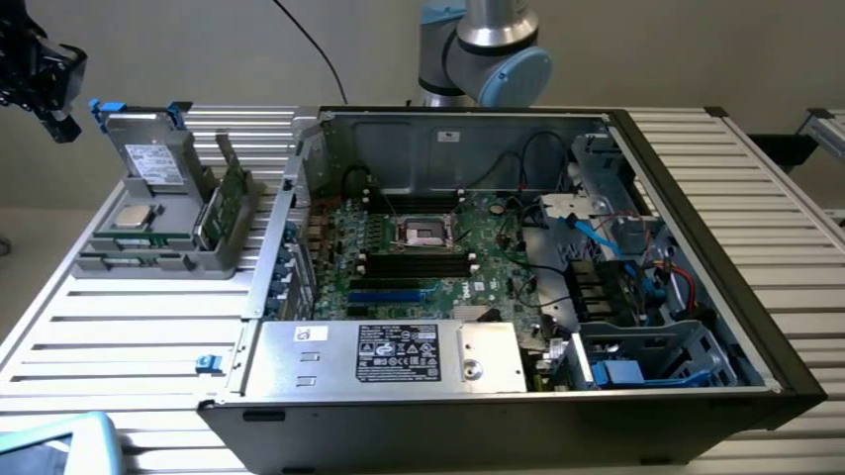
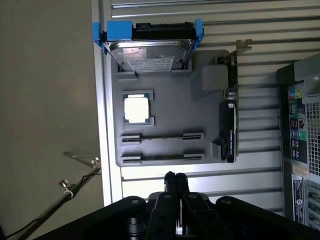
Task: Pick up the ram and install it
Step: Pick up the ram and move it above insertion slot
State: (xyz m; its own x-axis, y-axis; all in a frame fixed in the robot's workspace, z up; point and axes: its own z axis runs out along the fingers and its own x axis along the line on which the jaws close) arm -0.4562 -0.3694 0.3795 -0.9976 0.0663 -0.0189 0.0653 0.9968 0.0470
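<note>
A grey holder (image 2: 170,100) lies on the slatted table. Two thin sticks stand on edge in its slots: one ram (image 2: 162,136) beside the silver processor chip (image 2: 137,109), another (image 2: 162,157) at the holder's rim. In the exterior view a green ram edge (image 1: 139,240) shows near the holder's (image 1: 99,262) front. My gripper (image 2: 175,179) is shut with nothing in it. It hangs high (image 1: 40,74) at the exterior view's far left, apart from the holder. The open computer case (image 1: 687,178) shows the motherboard's black slots (image 1: 416,263).
A grey drive with blue brackets (image 2: 147,42) and a green expansion card (image 2: 231,120) also stand in the holder. Inside the case lie a power supply (image 1: 396,354), cables and a blue drive cage (image 1: 647,356). A cable and clamp (image 2: 65,185) lie off the table's edge.
</note>
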